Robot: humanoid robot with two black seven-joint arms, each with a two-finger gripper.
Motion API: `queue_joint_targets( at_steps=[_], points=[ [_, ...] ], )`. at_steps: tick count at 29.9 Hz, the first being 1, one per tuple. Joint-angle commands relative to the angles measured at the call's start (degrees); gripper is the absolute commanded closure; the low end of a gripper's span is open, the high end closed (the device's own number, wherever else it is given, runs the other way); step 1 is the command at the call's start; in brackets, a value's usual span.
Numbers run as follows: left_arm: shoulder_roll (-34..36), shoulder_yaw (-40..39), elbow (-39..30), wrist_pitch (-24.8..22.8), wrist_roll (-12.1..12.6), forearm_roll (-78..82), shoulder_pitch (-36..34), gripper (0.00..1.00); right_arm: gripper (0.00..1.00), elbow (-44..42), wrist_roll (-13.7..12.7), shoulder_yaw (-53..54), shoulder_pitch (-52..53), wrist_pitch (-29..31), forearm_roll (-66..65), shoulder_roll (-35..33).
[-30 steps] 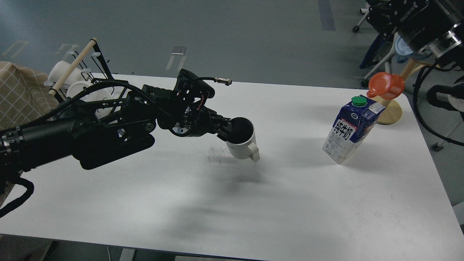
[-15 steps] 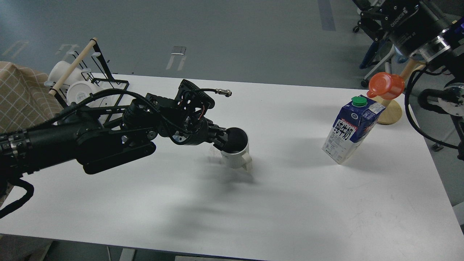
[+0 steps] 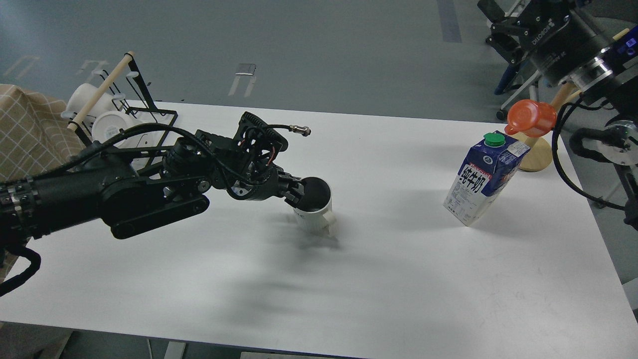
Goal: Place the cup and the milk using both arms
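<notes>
The left gripper (image 3: 297, 195) is starting to open on the near rim of the cup (image 3: 315, 209), one finger inside the dark interior and the other against the outer wall. The cup is white, tilted, mouth facing up and toward the right, handle sticking out to the right; whether its base touches the surface cannot be told, though its shadow lies directly beneath it. It sits left of centre on the worktop. The milk (image 3: 482, 178), a blue and white carton with a green cap, stands well apart to the right, leaning toward the right edge, untouched. Just behind it an orange cup (image 3: 531, 117) hangs on a wooden stand (image 3: 536, 154) at the far right corner. The right gripper (image 3: 503, 25) is at the top right, off the worktop, holding nothing; its fingers are partly cropped and how far apart they stand cannot be told. A rack (image 3: 130, 107) with white cups occupies the far left corner.
</notes>
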Motion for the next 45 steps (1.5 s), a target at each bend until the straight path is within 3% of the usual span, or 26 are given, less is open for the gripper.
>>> queue_joint_targets(
  at_steps=[1,4,6,7,17,22,29,38,45],
  points=[
    [0.25,-0.09,0.0,0.0,0.0,-0.29,0.1,0.52,0.0,0.02,0.0,0.0,-0.16,0.0,0.0,-0.06],
    [0.51,-0.18,0.0,0.0,-0.09,-0.46,0.01,0.36,0.0,0.02,0.0,0.0,-0.25,0.09,0.0,-0.06],
    [1.13,-0.53,0.0,0.0,-0.18,-1.16,-0.16,0.09,0.0,0.02,0.0,0.0,-0.42,0.0,0.0,-0.06],
    [1.56,-0.53,0.0,0.0,-0.18,-2.38,-0.43,0.01,0.0,0.02,0.0,0.0,-0.51,0.0,0.0,-0.06],
    [10.61,-5.36,-0.27,0.0,-0.18,-21.28,-8.16,0.01,0.0,0.02,0.09,0.09,-0.42,0.09,-0.09,-1.99],
    [15.8,-20.1,0.26,0.0,0.18,-35.51,-7.12,0.01,0.0,0.81,0.7,0.0,0.54,0.35,-8.77,-7.51],
    [15.28,-29.54,3.16,0.0,0.26,-47.22,-3.33,0.01,0.0,5.73,2.29,0.0,-0.25,0.53,-17.67,-16.5],
    [14.4,-29.8,3.78,0.0,0.18,-51.7,0.18,0.01,0.0,12.14,13.87,-0.62,-6.74,-1.31,-33.21,-30.89],
    [13.43,-29.8,3.95,0.0,0.09,-51.7,0.97,0.01,0.0,12.59,14.56,-0.79,-12.1,-10.17,-48.48,-35.22]
  ],
)
